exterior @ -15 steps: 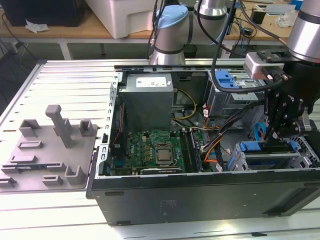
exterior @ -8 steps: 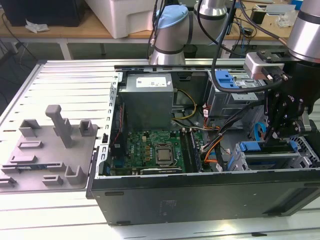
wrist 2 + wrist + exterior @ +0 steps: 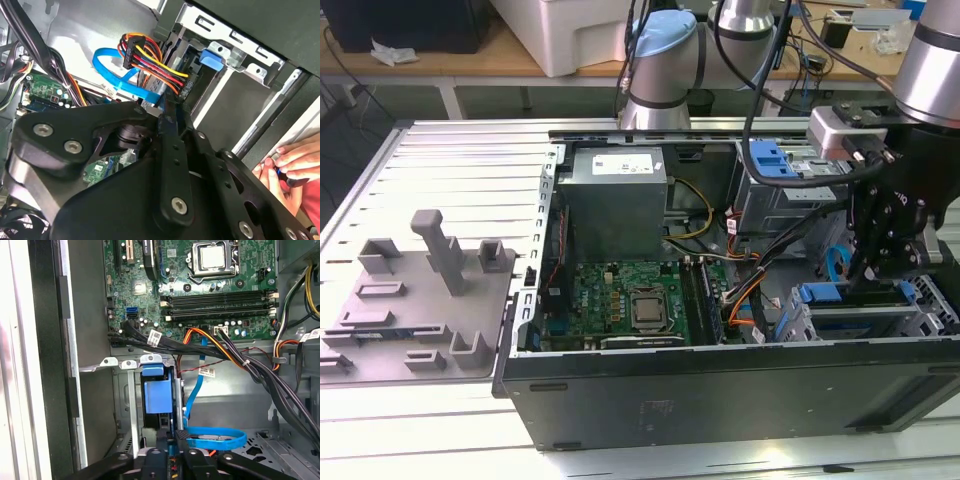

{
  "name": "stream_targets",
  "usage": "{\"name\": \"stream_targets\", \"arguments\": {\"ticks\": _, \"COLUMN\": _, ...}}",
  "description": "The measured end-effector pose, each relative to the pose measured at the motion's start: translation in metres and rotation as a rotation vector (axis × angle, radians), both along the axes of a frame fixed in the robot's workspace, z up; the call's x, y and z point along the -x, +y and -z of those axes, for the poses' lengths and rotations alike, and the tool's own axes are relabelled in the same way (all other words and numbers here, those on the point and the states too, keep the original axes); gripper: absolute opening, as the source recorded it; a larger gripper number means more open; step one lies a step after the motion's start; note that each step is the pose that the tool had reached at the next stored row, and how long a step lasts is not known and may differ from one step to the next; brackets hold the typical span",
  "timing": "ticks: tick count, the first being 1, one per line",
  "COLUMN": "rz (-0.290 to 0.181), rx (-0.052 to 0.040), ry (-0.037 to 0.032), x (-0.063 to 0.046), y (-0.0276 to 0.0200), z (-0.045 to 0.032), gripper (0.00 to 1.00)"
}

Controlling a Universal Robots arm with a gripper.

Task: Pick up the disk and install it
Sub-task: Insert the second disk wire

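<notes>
Open PC case [image 3: 720,400] lies on slatted desk [image 3: 450,150]; board [image 3: 620,300] w/ CPU socket sits mid-case, grey PSU [image 3: 617,200] at its 12 o'clock. In the exterior view the arm's black claw [image 3: 885,270] hangs over the drive cage [image 3: 920,325] at the case's 3 o'clock corner, tips just above the blue carrier edge of the disk [image 3: 830,293], which stands on edge inside the cage. In the first wrist view the disk [image 3: 159,395] sits upright in the bay, blue carrier facing the camera; the claw [image 3: 172,440] tips are pressed close around its thin upper edge, pinching it. Blue SATA cable [image 3: 215,437] loops beside the disk; orange-black power leads [image 3: 220,347] cross above. In the second wrist view a person's two hands hold a small dark thing beyond the case rim, near the claw body. Grey fixture tray [image 3: 415,300] lies at the case's 9 o'clock.
</notes>
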State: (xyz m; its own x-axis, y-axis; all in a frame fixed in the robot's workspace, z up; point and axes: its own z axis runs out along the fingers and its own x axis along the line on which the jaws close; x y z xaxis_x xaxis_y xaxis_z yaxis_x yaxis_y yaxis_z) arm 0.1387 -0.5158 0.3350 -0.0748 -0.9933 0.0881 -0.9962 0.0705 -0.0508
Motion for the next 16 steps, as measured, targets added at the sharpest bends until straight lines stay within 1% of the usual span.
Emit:
{"name": "stream_targets", "arguments": {"ticks": 1, "rz": 0.000, "rx": 0.0009, "ry": 0.0000, "x": 0.000, "y": -0.0001, "z": -0.0003, "gripper": 0.29}}
{"name": "stream_targets", "arguments": {"ticks": 2, "rz": 0.000, "rx": 0.0017, "ry": 0.0000, "x": 0.000, "y": -0.0001, "z": -0.0007, "gripper": 0.29}}
{"name": "stream_targets", "arguments": {"ticks": 3, "rz": 0.000, "rx": 0.0016, "ry": 0.0000, "x": 0.000, "y": -0.0001, "z": -0.0007, "gripper": 0.36}}
{"name": "stream_targets", "arguments": {"ticks": 6, "rz": 0.000, "rx": 0.0025, "ry": 0.0000, "x": 0.000, "y": -0.0001, "z": -0.0016, "gripper": 0.36}}
{"name": "stream_targets", "arguments": {"ticks": 8, "rz": 0.000, "rx": 0.0044, "ry": -0.0001, "x": 0.000, "y": 0.0001, "z": -0.0071, "gripper": 0.36}}
{"name": "stream_targets", "arguments": {"ticks": 9, "rz": 0.000, "rx": 0.0053, "ry": 0.0000, "x": 0.000, "y": 0.0002, "z": -0.0112, "gripper": 0.36}}
{"name": "stream_targets", "arguments": {"ticks": 10, "rz": 0.000, "rx": 0.0069, "ry": 0.0000, "x": 0.000, "y": 0.0003, "z": -0.0182, "gripper": 0.36}}
{"name": "stream_targets", "arguments": {"ticks": 12, "rz": 0.000, "rx": 0.0092, "ry": 0.0001, "x": 0.000, "y": 0.0004, "z": -0.0272, "gripper": 0.36}}
{"name": "stream_targets", "arguments": {"ticks": 13, "rz": 0.000, "rx": 0.0110, "ry": 0.0001, "x": 0.000, "y": 0.0005, "z": -0.0337, "gripper": 0.36}}
{"name": "stream_targets", "arguments": {"ticks": 14, "rz": 0.000, "rx": 0.0123, "ry": 0.0000, "x": 0.000, "y": 0.0008, "z": -0.0419, "gripper": 0.36}}
{"name": "stream_targets", "arguments": {"ticks": 16, "rz": 0.000, "rx": 0.0133, "ry": -0.0002, "x": 0.001, "y": 0.0010, "z": -0.0510, "gripper": 0.36}}
